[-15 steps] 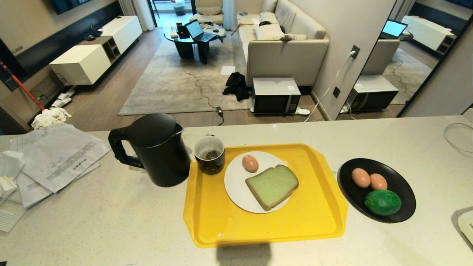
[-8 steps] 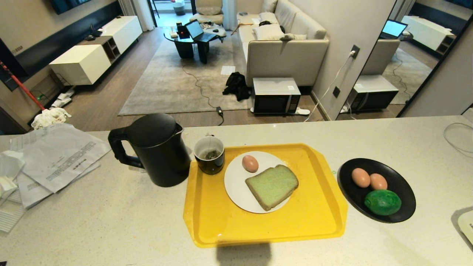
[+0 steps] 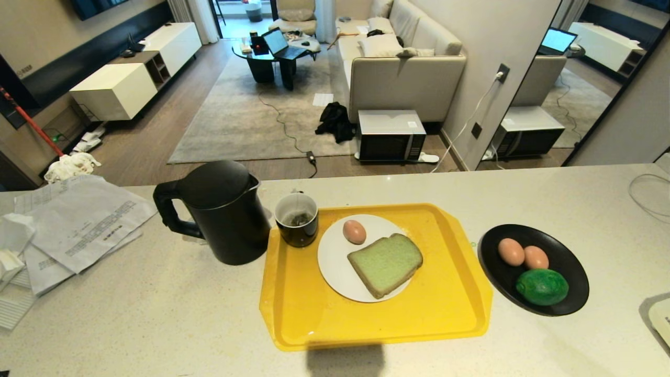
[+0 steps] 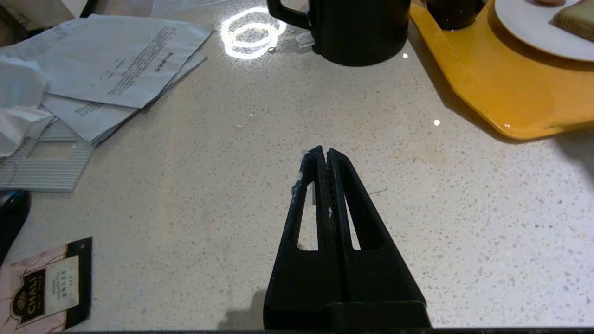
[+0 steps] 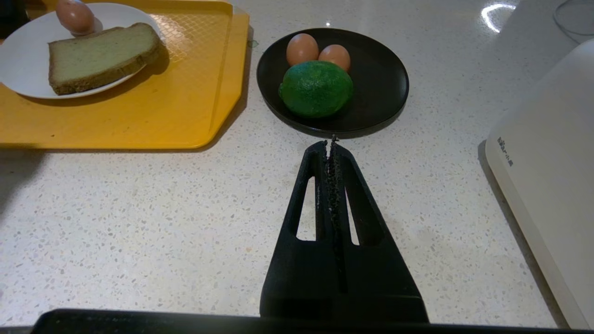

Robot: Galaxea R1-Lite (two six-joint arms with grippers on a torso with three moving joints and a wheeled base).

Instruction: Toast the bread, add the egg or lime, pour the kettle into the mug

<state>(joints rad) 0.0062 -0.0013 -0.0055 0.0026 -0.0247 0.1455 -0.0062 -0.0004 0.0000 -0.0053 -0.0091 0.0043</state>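
Left tool (image 4: 326, 153) pressed together over bare worktop (image 4: 209, 185), with the kettle (image 4: 357, 28) well ahead of its tips and the mug (image 4: 452, 9) beyond on the yellow tray (image 4: 492, 88). Right tool (image 5: 330, 144) is pressed together too, empty, the lime (image 5: 316, 88) just ahead in the black dish (image 5: 385, 79), two eggs (image 5: 302, 48) behind it. Off toward the tray, the bread (image 5: 100, 55) and the egg (image 5: 74, 16) share a white plate (image 5: 23, 65).

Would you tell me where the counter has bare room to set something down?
Bare counter lies in front of the kettle, between the papers and the yellow tray. The strip between tray and black dish is narrow. The tray's back half is crowded.
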